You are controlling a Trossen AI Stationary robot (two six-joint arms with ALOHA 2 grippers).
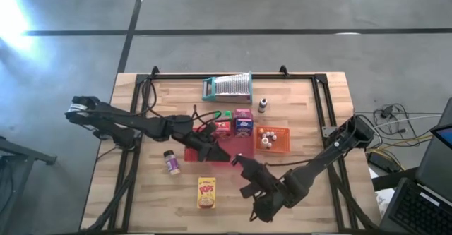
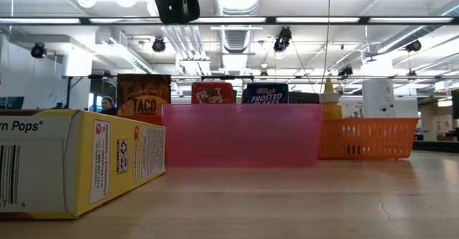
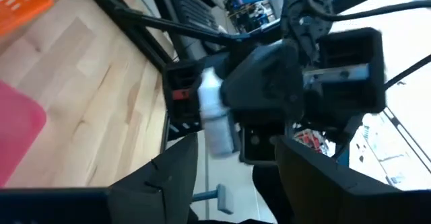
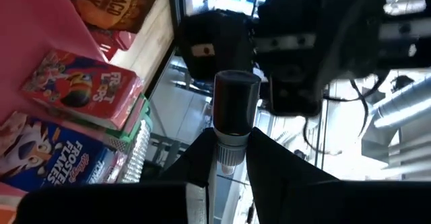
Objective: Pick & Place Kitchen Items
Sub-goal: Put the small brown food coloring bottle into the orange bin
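The right gripper (image 4: 227, 158) pinches a small bottle with a white cap (image 4: 234, 116) above the translucent pink-red tray (image 1: 205, 152) — facing the left gripper (image 1: 217, 152), whose fingers stand spread and empty. The yellow Corn Pops box (image 1: 205, 193) lies near the table's front edge.

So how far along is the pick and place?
Still under way: small jars sit in the orange tray. In hand: the right end effector is shut on a white-capped bottle, facing the open left end effector. Left on the bare table: yellow box, spice jar, tiny bottle.
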